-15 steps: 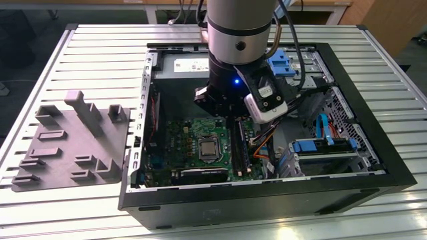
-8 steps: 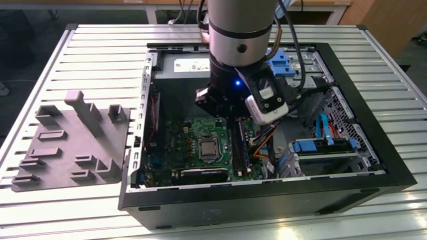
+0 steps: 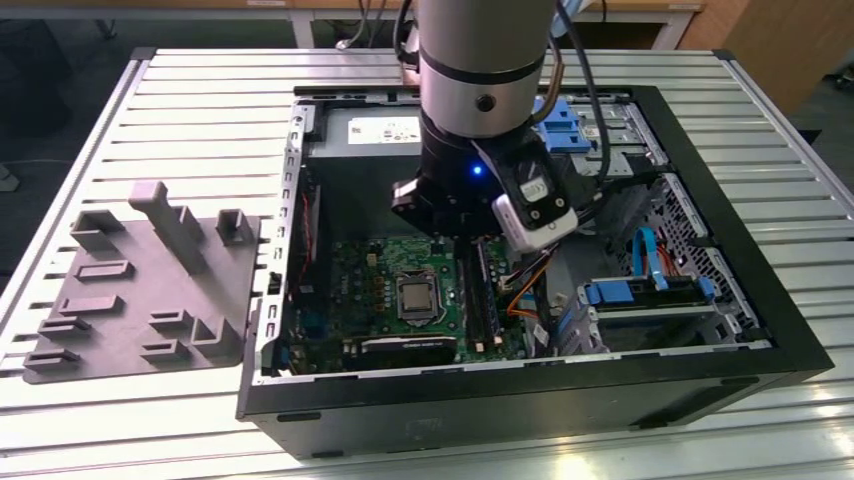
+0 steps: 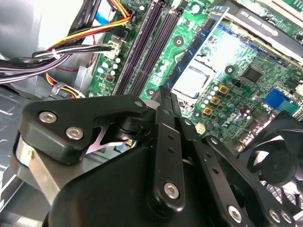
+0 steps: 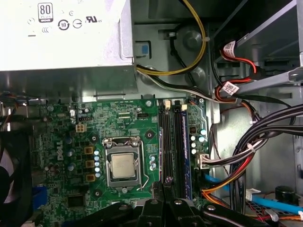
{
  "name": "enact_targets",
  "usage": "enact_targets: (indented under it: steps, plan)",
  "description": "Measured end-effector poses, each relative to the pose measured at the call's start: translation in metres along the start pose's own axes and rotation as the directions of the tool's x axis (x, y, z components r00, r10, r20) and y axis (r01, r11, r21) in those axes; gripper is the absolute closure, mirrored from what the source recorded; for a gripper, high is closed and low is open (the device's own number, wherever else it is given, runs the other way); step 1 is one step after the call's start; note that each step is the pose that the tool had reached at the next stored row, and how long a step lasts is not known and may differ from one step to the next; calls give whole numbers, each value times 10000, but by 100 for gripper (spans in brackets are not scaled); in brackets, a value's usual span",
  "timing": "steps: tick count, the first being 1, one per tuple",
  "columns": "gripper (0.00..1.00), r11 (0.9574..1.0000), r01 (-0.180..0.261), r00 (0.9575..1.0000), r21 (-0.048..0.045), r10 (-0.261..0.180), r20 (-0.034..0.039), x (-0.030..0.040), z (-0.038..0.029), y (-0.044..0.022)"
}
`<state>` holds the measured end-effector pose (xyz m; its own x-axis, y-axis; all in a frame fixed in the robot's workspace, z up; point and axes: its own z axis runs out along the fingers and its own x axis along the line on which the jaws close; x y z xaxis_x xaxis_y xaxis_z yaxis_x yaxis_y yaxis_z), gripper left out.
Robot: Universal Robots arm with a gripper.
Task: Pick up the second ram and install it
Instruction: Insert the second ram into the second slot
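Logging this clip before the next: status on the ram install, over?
End effector low over the memory slots. The second ram is held in the gripper, not yet seated. Cables off the slots.

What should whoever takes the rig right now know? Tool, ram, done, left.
Tool: low inside the open PC case, over one end of the motherboard's memory slots; shut.
Ram: the second ram is held in the gripper, not yet in its slot.
Done: tool is at the slots.
Left: lower the second ram into its slot and press it in.
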<state>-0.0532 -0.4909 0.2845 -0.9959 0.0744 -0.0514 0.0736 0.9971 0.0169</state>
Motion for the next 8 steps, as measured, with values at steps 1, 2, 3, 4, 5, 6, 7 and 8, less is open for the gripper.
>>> enact_targets:
  steps: [1, 2, 3, 4, 5, 6, 7, 8]
  plan:
    - [88, 10000, 29, 10000, -2, -29, -1, -1, 6, 0]
    - [88, 10000, 65, 10000, -6, -65, -2, -3, 12, 0]
    - [88, 9999, 106, 9999, -8, -106, -2, -4, 18, 1]
    - [88, 9999, 154, 9999, -12, -154, -3, -5, 25, 1]
    - [88, 9998, 211, 9998, -17, -211, -4, -5, 30, 1]
    - [88, 9997, 261, 9997, -24, -261, -6, -6, 34, 1]
    - [88, 9996, 296, 9996, -33, -296, -7, -6, 37, 0]
    - [88, 9995, 313, 9995, -44, -313, -8, -6, 41, 0]
